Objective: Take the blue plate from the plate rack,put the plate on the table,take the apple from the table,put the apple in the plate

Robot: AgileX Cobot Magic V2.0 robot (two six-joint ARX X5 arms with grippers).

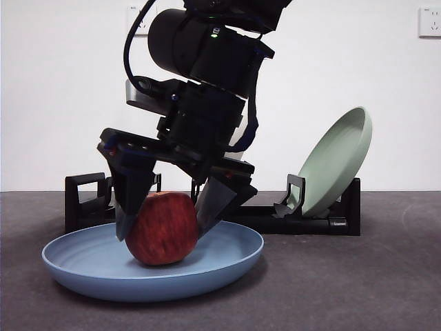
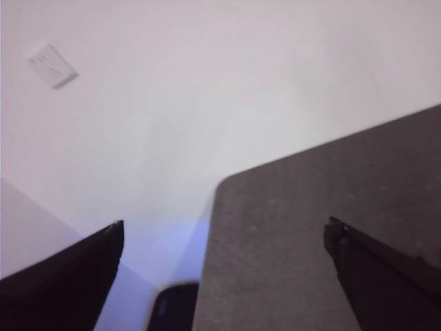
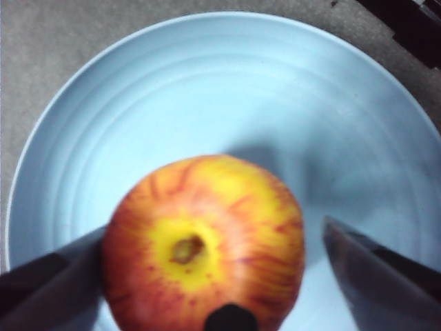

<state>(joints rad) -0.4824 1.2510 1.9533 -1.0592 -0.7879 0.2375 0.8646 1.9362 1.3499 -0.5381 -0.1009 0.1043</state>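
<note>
At the left of the front view the black end of the plate rack [image 1: 86, 196] stands behind the blue plate [image 1: 83, 265], which lies flat on the table [image 1: 358, 283] in the lower left of the frame. In the plate's middle sits the apple [image 1: 163, 228], its base on the plate floor. The right gripper [image 1: 169, 221] comes down from the top centre and straddles it: one jaw lies against the apple's left side, the other stands just clear on the right, so the grip looks loosened, not clamped. To finish well, the jaws should spread a little more and lift straight up, so neither nudges the apple. At the right, a pale green plate [image 1: 337, 162] leans in the rack. The left gripper [image 2: 224, 238] waits elsewhere, jaws wide, holding nothing.
</note>
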